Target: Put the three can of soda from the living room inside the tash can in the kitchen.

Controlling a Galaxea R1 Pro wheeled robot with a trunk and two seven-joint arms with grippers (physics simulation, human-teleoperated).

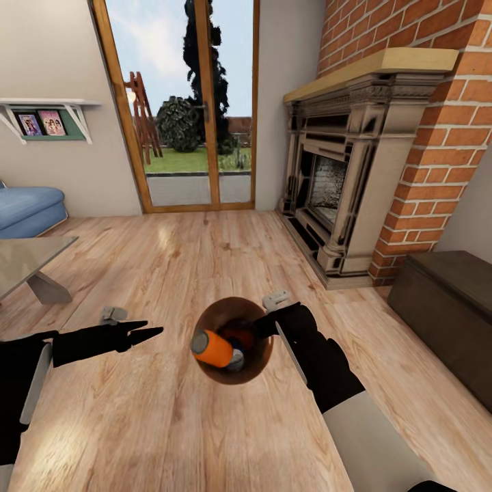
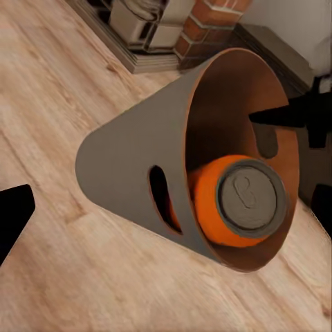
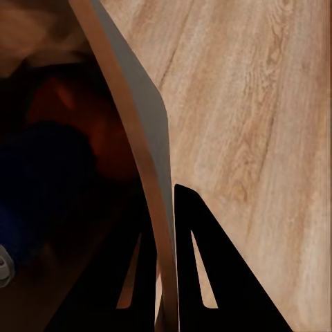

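The tash can [image 1: 258, 363], beige-grey outside and brown inside, hangs just above the living room's wood floor, seen from over its mouth. My right gripper [image 1: 264, 326] is shut on its right rim; in the right wrist view the bin wall [image 3: 138, 111] runs between the two fingers [image 3: 207, 277]. An orange can of soda [image 1: 213, 348] with a silver top lies inside, large in the left wrist view [image 2: 238, 200]. Another can [image 1: 239, 336] lies behind it, and a dark blue part [image 3: 41, 187] shows inside. My left gripper [image 1: 147, 333] is open and empty, just left of the bin.
A carved stone fireplace [image 1: 342, 178] and brick chimney [image 1: 437, 137] stand ahead right, with a dark chest [image 1: 451, 301] at the right. Wood-framed glass doors [image 1: 198, 109] are straight ahead. A blue sofa [image 1: 27, 208] and a low table [image 1: 27, 270] sit left.
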